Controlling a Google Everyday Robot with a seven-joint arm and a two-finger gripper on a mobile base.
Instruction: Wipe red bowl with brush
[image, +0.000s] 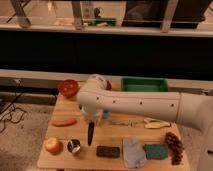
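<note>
Red and shallow, the red bowl (68, 88) sat at the table's (117, 131) far-left corner, about ten o'clock from the middle of the wooden top, with nothing touching it. The gripper's black finger pointed down below the white arm (135, 105), its lower end well above the board between the metal cup (74, 146) and the black block (108, 151). The gripper (91, 120) was at about seven o'clock from the arm's bulky elbow; whether it was clamping the brush could not be made out. By my reading, no wiping had begun. Carrying the brush up toward eleven o'clock and into the bowl remained.
</note>
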